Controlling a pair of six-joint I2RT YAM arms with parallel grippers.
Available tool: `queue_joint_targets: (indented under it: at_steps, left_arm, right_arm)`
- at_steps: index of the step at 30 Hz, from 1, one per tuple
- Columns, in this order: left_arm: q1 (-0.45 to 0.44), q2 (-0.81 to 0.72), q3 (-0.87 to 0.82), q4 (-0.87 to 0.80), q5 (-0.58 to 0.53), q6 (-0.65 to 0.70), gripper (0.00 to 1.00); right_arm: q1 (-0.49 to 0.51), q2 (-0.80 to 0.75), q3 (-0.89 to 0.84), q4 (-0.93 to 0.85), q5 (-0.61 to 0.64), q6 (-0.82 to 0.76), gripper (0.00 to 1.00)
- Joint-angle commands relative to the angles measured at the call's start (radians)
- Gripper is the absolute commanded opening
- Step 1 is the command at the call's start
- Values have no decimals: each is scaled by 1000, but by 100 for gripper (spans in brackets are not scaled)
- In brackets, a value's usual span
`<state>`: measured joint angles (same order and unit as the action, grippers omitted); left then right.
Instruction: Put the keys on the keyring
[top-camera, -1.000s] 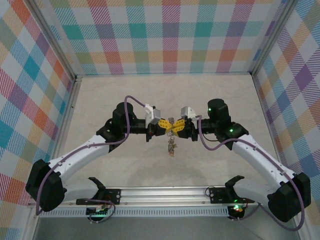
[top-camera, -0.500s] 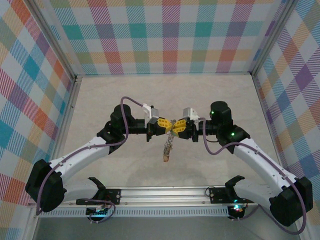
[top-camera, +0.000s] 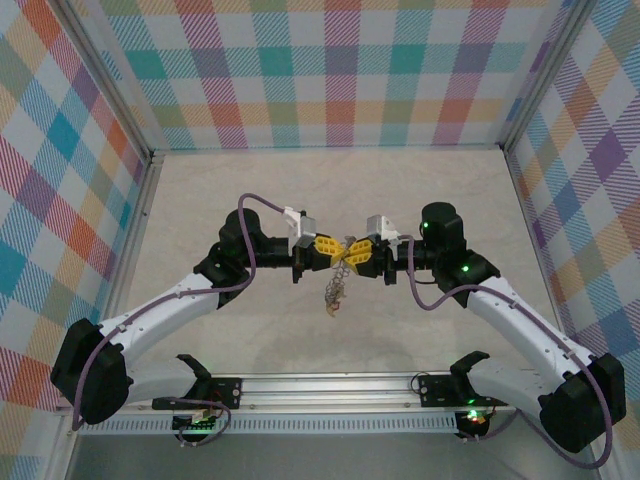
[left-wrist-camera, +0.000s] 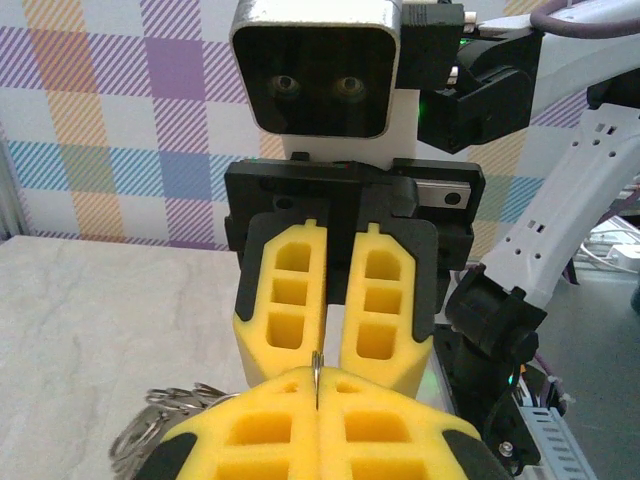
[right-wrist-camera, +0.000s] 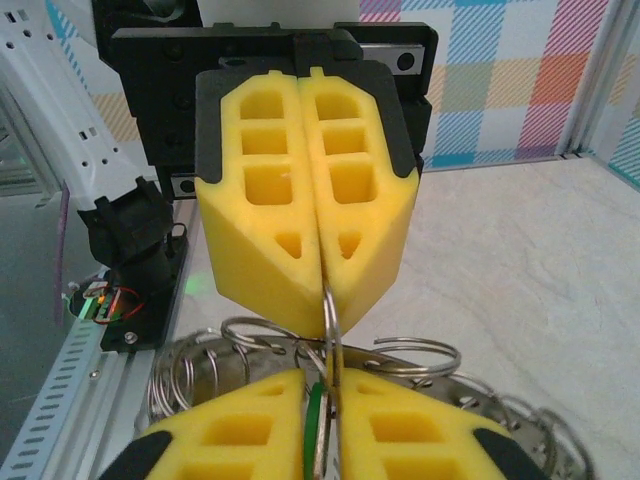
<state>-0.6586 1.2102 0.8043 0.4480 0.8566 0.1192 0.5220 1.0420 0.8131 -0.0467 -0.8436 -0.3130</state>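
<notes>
Top external view: both arms reach inward and meet over the middle of the pale marbled table (top-camera: 250, 180). The left gripper (top-camera: 327, 248) and right gripper (top-camera: 360, 253), each with yellow foam fingers, stand tip to tip, almost touching. Below the meeting point hangs a bunch of small silvery metal keys (top-camera: 335, 290), clear of both arms and dangling over the table surface. Tag colours cannot be made out from this height.

Left wrist view: the left gripper's own fingers are pressed fully together, and a thin sliver of metal stands up out of the seam. The right gripper faces it head-on, its two fingers upright with a narrow slit between them. Part of the key bunch shows at lower left, beside the left fingers.

Right wrist view: a thin silvery edge, read as the large thin silvery metal keyring (right-wrist-camera: 330, 305) seen edge-on, runs from the closed tips of the left gripper down into the right gripper's slit. That reading is not certain. The right fingers are drawn in narrow around that edge, with a green plastic tag (right-wrist-camera: 313, 425) lodged in the same slit. Both grippers thus pinch the same metal piece from opposite ends. Silvery wire loops (right-wrist-camera: 400, 350) fan out to either side between the two grippers, with more keys low at the right.

Checked fabric walls (top-camera: 340, 70) enclose the table on three sides.
</notes>
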Motion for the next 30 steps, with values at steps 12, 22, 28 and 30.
queue_joint_targets:
  at_steps: [12, 22, 28, 30]
  left_arm:
    - [-6, -9, 4, 66, 34, -4, 0]
    - [-6, -21, 17, -42, 25, 68, 0]
    - [-5, -33, 31, -130, -7, 116, 2]
    - [-7, -39, 49, -207, -22, 162, 5]
  right_arm:
    - [0, -19, 2, 25, -76, -1, 14]
    - [0, -11, 26, -24, -76, -27, 6]
    - [0, -4, 54, -93, -58, -64, 0]
    - [0, 9, 79, -155, -48, -94, 0]
